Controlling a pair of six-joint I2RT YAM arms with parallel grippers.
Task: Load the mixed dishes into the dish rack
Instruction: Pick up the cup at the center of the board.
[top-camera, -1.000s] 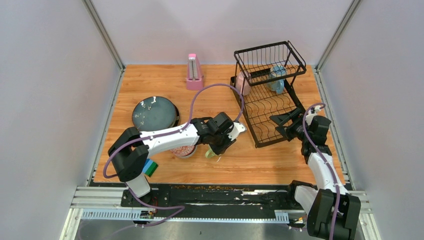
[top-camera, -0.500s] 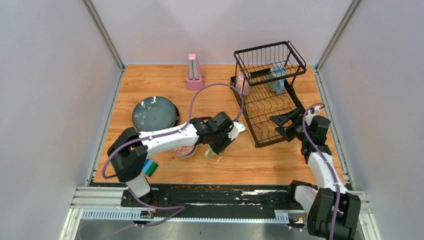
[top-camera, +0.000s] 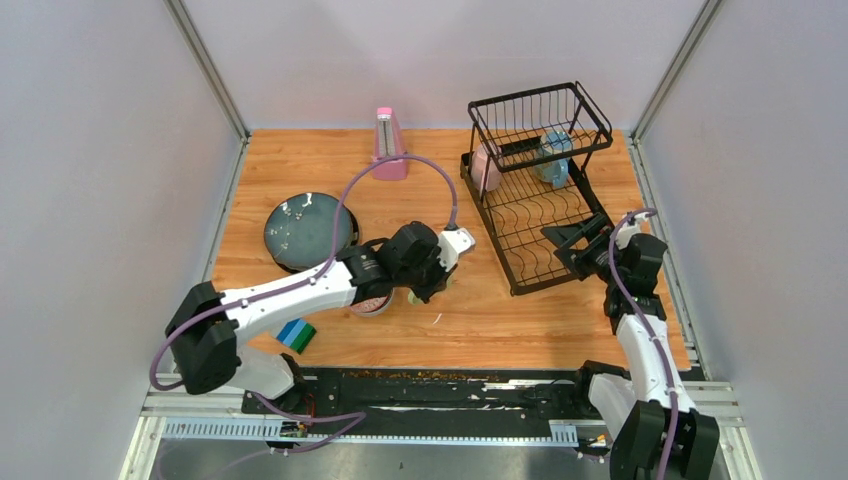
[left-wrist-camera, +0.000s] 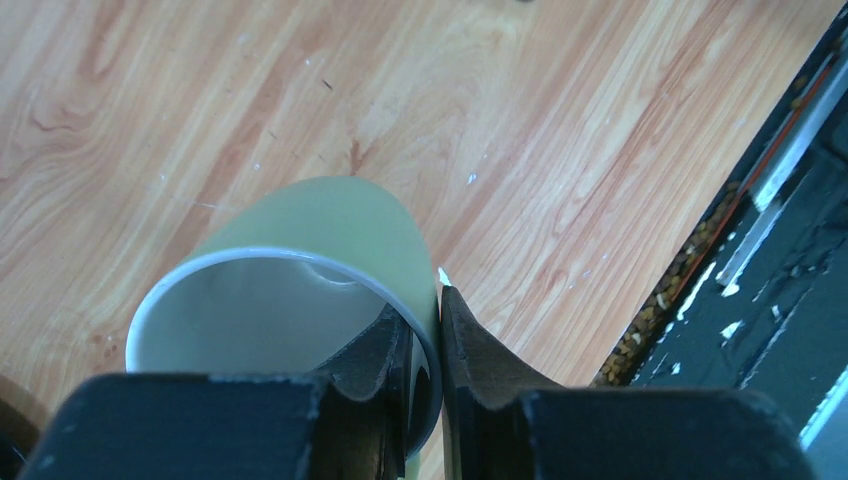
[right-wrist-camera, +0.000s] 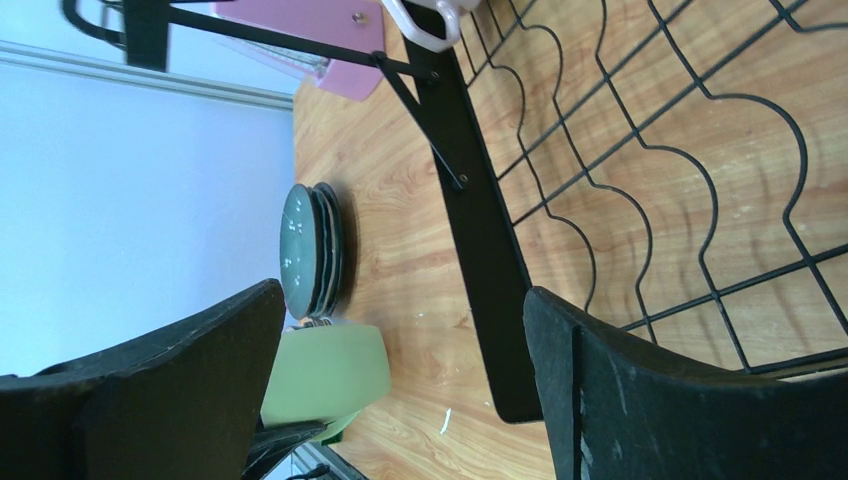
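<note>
Mug (left-wrist-camera: 300, 230) wall clamped in left pincer (left-wrist-camera: 425, 315); right pincer (right-wrist-camera: 400, 300) gapes empty at the dish rack (right-wrist-camera: 478, 230) edge

A robotics lab test cell: plain pale wall panels (top-camera: 90, 200) in aluminium framing (top-camera: 205, 65) stand left of the left claw (top-camera: 432, 290), right of the right claw (top-camera: 556, 247) and beyond both. Two robot arms (top-camera: 300, 290) bolt to a metal rail (top-camera: 170, 400) edging the wooden surface (top-camera: 500, 330).

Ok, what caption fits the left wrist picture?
Left tool pinches the rim of the pale green mug, wooden table behind.
</note>
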